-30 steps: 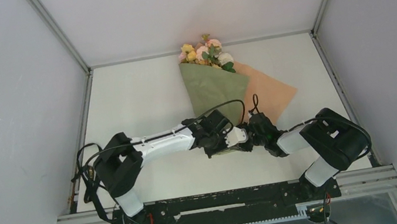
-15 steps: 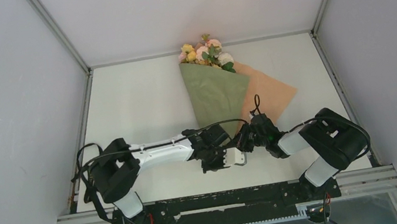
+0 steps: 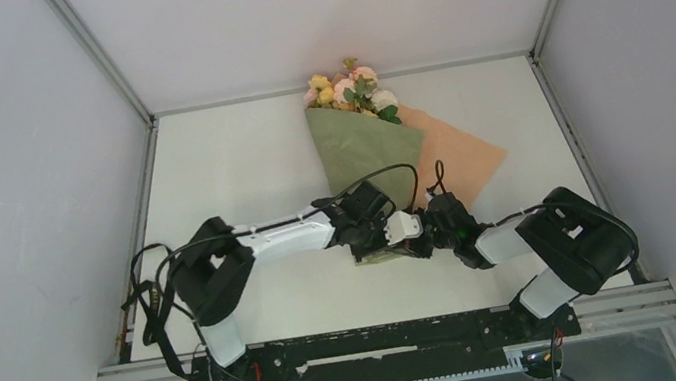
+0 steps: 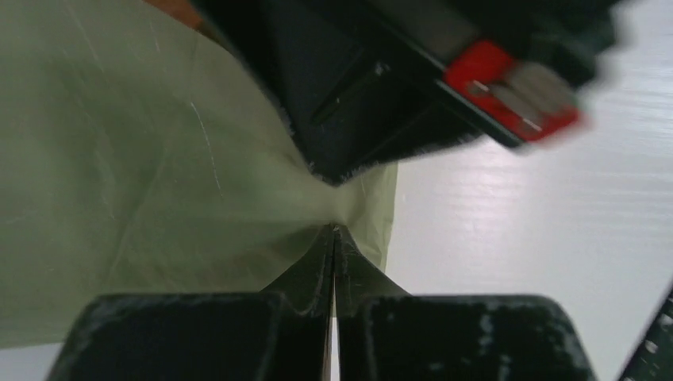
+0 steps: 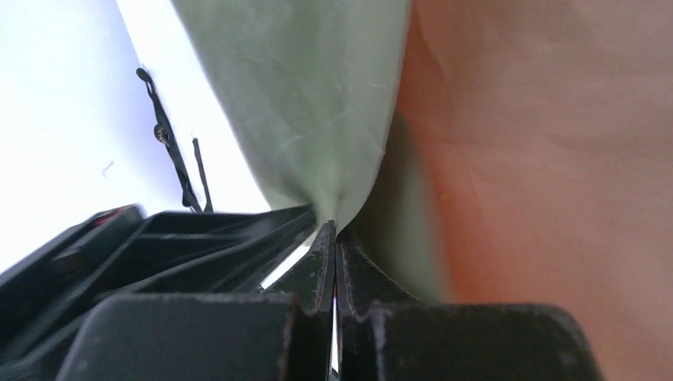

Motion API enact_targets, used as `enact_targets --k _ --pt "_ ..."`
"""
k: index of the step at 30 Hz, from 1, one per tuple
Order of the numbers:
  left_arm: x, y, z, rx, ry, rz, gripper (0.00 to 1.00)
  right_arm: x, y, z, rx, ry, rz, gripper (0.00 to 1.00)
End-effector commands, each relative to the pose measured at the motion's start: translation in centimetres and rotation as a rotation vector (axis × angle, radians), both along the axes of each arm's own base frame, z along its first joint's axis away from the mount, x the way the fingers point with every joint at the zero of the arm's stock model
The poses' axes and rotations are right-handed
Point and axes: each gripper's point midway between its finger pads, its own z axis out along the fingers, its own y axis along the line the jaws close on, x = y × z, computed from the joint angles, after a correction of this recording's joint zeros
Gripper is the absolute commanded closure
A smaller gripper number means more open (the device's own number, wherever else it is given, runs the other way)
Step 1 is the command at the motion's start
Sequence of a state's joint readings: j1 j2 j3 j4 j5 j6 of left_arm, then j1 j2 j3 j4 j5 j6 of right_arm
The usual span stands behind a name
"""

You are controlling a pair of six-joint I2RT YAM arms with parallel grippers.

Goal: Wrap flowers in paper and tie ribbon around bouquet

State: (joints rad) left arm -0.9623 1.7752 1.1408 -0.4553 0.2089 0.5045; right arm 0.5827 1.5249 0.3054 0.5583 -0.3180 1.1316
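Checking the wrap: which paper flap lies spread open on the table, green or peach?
The peach flap, spread flat on the right; the green flap is folded over into a cone.

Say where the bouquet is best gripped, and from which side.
Grip the bouquet at its narrow near tip, coming low from the near side: the olive paper tapers there to a thin pinchable fold, while the flowers lie at the far end. The left end effector and right end effector are shut on that fold.

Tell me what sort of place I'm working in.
Probably a robot test cell, not a flower shop: plain grey walls box in a white table, and an aluminium frame rail runs along its near edge.
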Motion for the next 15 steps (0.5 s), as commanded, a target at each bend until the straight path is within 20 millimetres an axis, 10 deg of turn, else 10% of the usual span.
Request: enact_targets --k 1,8,15 --pt "1.2 -0.2 -2.0 0.042 -0.077 0.035 0.96 0.6 -0.1 1.0 -0.008 -0.047 -0.004 1.00" --pt "-0.3 0.2 -3.8 0.068 -0.027 0.020 0.92 0.8 -2.0 2.2 -0.080 -0.067 -0.043 0.63" --pt "-0.8 0.4 -3.6 0.058 -0.014 0.001 0.89 -1.1 -9.0 3.3 -0.349 -0.065 -0.220 0.40"
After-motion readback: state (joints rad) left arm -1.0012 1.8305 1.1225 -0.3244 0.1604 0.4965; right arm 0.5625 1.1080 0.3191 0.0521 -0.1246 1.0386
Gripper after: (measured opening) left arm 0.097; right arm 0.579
